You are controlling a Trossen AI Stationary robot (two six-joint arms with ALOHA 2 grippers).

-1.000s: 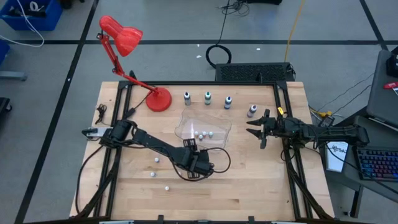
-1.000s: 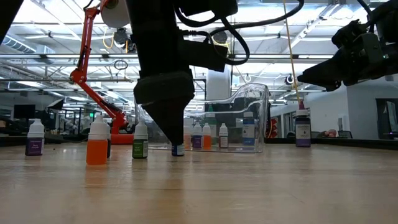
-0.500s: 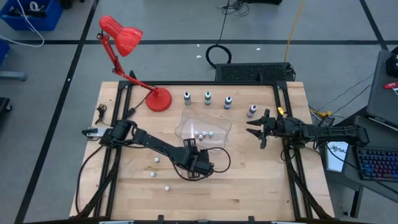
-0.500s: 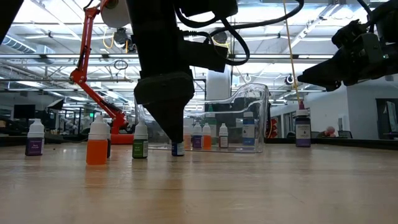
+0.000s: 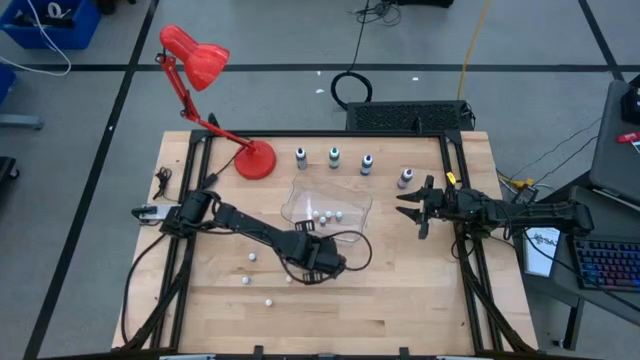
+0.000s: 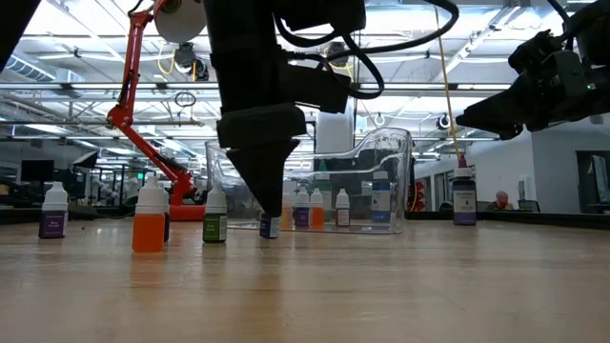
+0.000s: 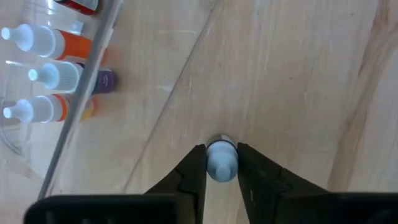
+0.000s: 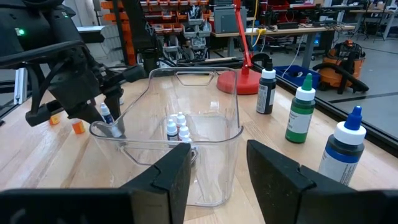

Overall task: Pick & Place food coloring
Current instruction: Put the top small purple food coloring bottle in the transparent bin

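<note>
1. A tiny food-coloring bottle [image 7: 221, 160] with a pale cap and a blue body stands upright on the wood near the clear container [image 5: 300, 195], on the side facing away from the row of four larger bottles; the low view puts its base at the tabletop, but it cannot be told whether it has lifted clear
2. The left gripper [image 5: 312, 260] points straight down over it, its two dark fingers [image 7: 194, 171] pressed against opposite sides of the cap and gripping the bottle
3. More tiny bottles [image 8: 177, 127] sit inside the container, some with orange bodies and one with a purple body
4. Four other tiny bottles stand loose on the table, farther from the container than the gripped one: among them orange [image 6: 148, 221], green [image 6: 215, 219] and purple [image 6: 53, 214]
5. Behind the container stand the four larger bottles: dark [image 5: 300, 155], green [image 5: 334, 156], blue [image 5: 367, 164] and pink-purple [image 5: 405, 178]
6. The right gripper [image 5: 418, 212] hangs above the table beside the container, close to the pink-purple bottle; its fingers [image 8: 273, 174] are parted and hold nothing
7. A red desk lamp [image 5: 255, 160] has its base off the container's rear corner, next to the dark bottle
</note>
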